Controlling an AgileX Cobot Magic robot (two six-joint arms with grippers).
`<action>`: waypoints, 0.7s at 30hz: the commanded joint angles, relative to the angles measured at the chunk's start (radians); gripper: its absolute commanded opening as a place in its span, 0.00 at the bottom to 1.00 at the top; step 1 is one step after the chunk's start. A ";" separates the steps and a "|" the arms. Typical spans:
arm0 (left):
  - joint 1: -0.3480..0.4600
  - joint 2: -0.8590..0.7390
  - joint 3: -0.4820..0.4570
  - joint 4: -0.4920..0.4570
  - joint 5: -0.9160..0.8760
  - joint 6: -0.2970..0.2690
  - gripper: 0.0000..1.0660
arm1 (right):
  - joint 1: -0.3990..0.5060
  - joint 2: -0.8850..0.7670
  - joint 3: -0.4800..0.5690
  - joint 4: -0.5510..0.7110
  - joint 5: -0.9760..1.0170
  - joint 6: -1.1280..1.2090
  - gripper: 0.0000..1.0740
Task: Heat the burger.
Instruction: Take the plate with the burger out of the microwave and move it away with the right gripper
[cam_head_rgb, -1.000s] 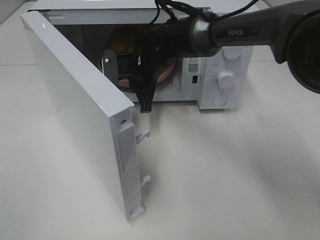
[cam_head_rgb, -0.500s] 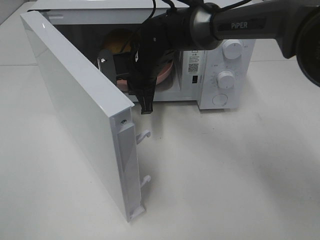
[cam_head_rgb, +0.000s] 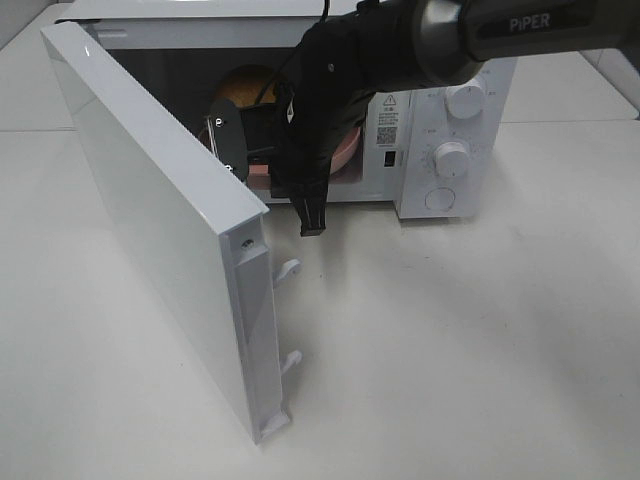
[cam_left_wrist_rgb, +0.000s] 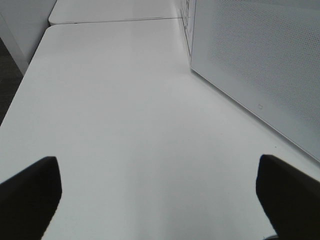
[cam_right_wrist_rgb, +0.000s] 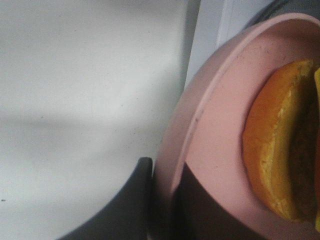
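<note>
Inside the microwave (cam_head_rgb: 440, 120), burger (cam_right_wrist_rgb: 280, 145) sits on plate (cam_right_wrist_rgb: 220, 125), dome up.

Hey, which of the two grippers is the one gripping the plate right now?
The right gripper, clamped on the pink plate's rim at the microwave mouth. The left gripper hangs open over bare table.

Glossy black arm (cam_head_rgb: 400, 50) (white "PiPER" lettering), silver joint ring, thin black cables, black tool (cam_head_rgb: 312, 215)

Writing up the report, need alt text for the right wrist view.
Close up, the right pincer is clamped on the rim of a pink plate carrying the burger, whose golden-brown bun shows at the frame's edge. Beyond the plate's rim lie a white table and part of the white microwave.
</note>
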 joint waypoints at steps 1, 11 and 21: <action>0.002 -0.014 -0.001 -0.002 -0.014 -0.001 0.92 | 0.004 -0.059 0.078 0.002 -0.082 -0.022 0.00; 0.002 -0.014 -0.001 -0.002 -0.014 -0.001 0.92 | 0.004 -0.141 0.238 -0.038 -0.223 -0.025 0.00; 0.002 -0.014 -0.001 -0.002 -0.014 -0.001 0.92 | 0.004 -0.247 0.390 -0.049 -0.404 -0.025 0.00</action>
